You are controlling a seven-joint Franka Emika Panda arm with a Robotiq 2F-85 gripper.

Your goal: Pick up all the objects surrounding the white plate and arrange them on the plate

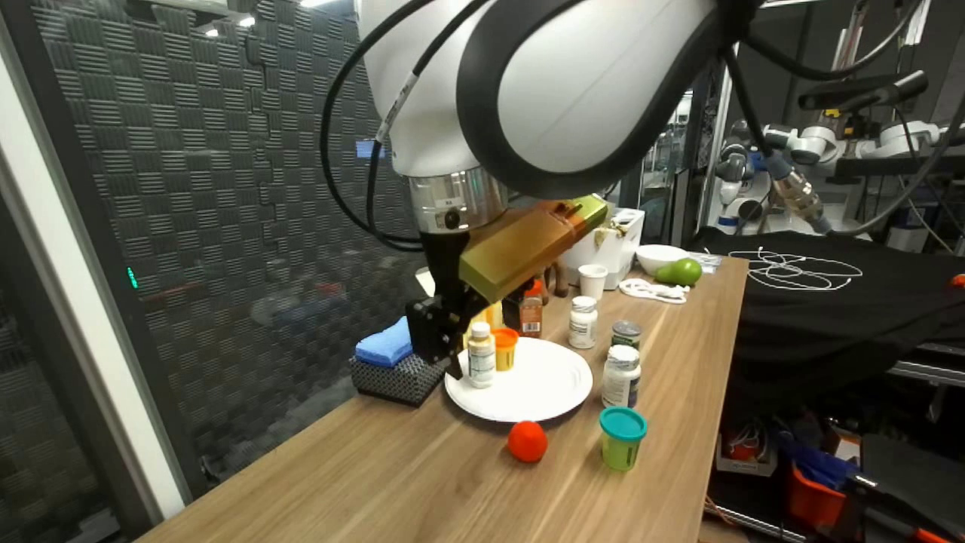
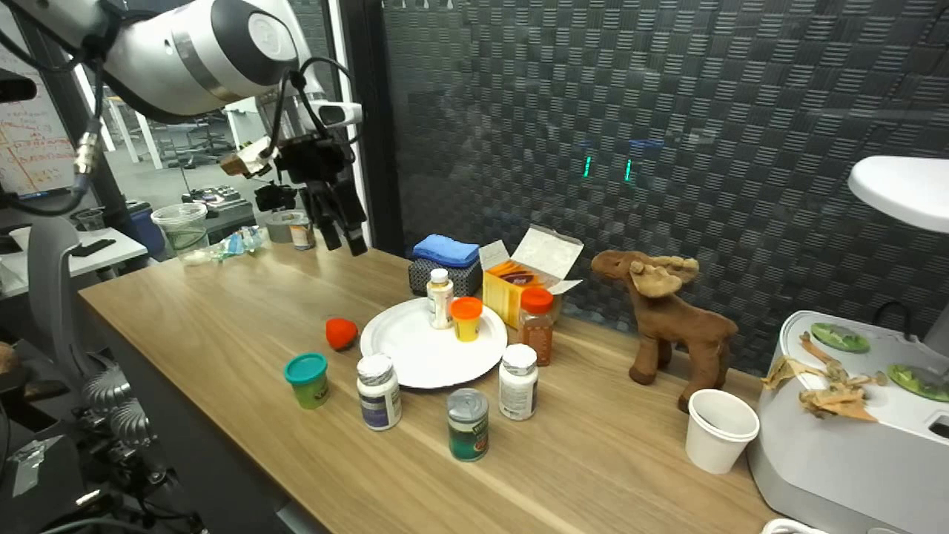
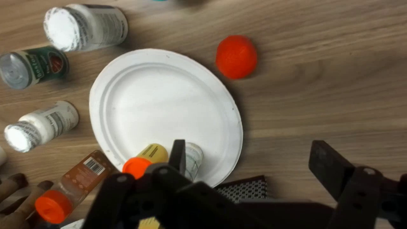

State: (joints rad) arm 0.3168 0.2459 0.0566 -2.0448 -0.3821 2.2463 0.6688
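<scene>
1. In the wrist view, the pincer (image 3: 251, 156) is released: its two fingers stand wide apart, with part of the plate (image 3: 159, 105) and the tabletop (image 3: 302, 95) showing between them.
2. In the wrist view, the one plate is round, white and plain, with a ridged rim. It carries two things: one yellow tub (image 3: 155, 153) with an orange lid and one small bottle (image 3: 192, 159), partly hidden by a finger.
3. In an exterior view, the pincer (image 2: 345, 243) hangs in the air at left, well apart from the plate; the yellow tub and small bottle stand upright towards the plate's far side, near each other.
4. In an exterior view, six things surround the plate: two white bottles (image 2: 379, 393), at near left and near right; one green can (image 2: 468, 430) with a silver top, on the near side; one orange-capped jar (image 2: 537, 334), just right; one teal-lidded tub (image 2: 308, 382) and one red ball (image 2: 341, 334), left.
5. In an exterior view, beyond the plate are one open yellow carton (image 2: 503, 297) and one blue cloth (image 2: 446, 251) on one patterned box (image 2: 465, 280).
6. In an exterior view, how far the pincer opens is hard to read; far along the tabletop are one bowl (image 1: 660, 258) and one pear (image 1: 682, 271).
</scene>
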